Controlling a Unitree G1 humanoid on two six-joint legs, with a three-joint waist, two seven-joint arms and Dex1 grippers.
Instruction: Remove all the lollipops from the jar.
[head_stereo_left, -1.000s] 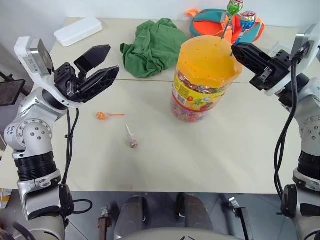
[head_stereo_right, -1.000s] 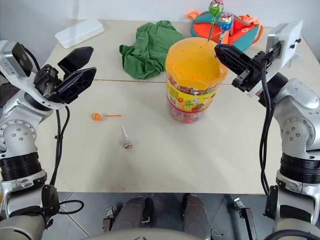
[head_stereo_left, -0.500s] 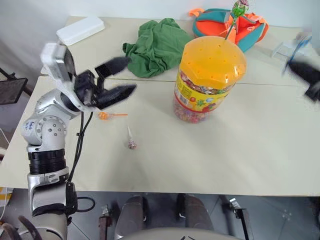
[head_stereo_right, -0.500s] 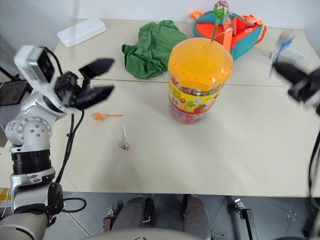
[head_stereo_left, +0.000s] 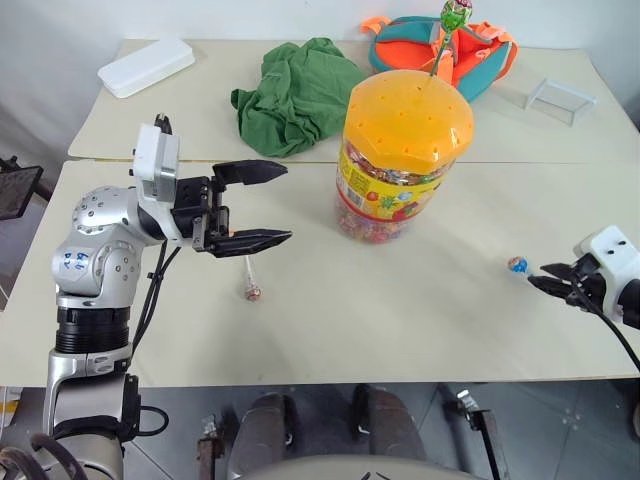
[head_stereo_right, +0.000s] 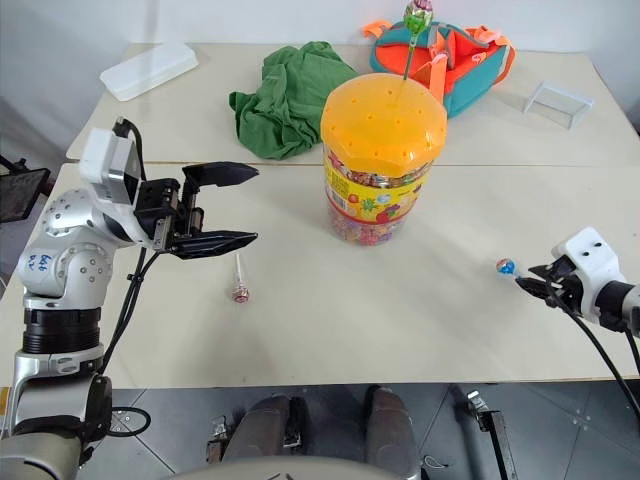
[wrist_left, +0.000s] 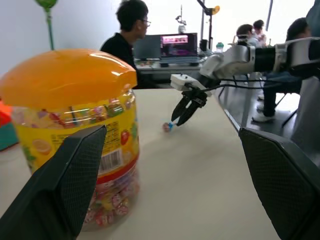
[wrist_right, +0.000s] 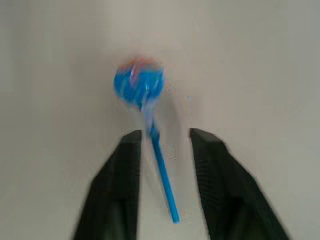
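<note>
The jar (head_stereo_left: 403, 165), a clear tub with an orange dome lid, stands mid-table. One green lollipop (head_stereo_left: 455, 14) sticks up from the lid's far side. A blue lollipop (wrist_right: 138, 85) lies on the table at the front right. Its stick runs between the parted fingers of my right gripper (head_stereo_left: 540, 277), which is open and low over the table. Another lollipop (head_stereo_left: 250, 283) with a white stick lies left of the jar. Above it my left gripper (head_stereo_left: 287, 202) hangs open and empty, pointing at the jar.
A green cloth (head_stereo_left: 295, 95), a teal-and-orange bag (head_stereo_left: 440, 55), a white box (head_stereo_left: 145, 67) and a small clear stand (head_stereo_left: 560, 97) lie across the back of the table. People (wrist_left: 125, 30) sit at desks beyond the table's right side.
My right gripper swung from the jar lid down to the front right with the blue lollipop and opened, leaving it on the table. My left gripper turned towards the jar and sank a little.
</note>
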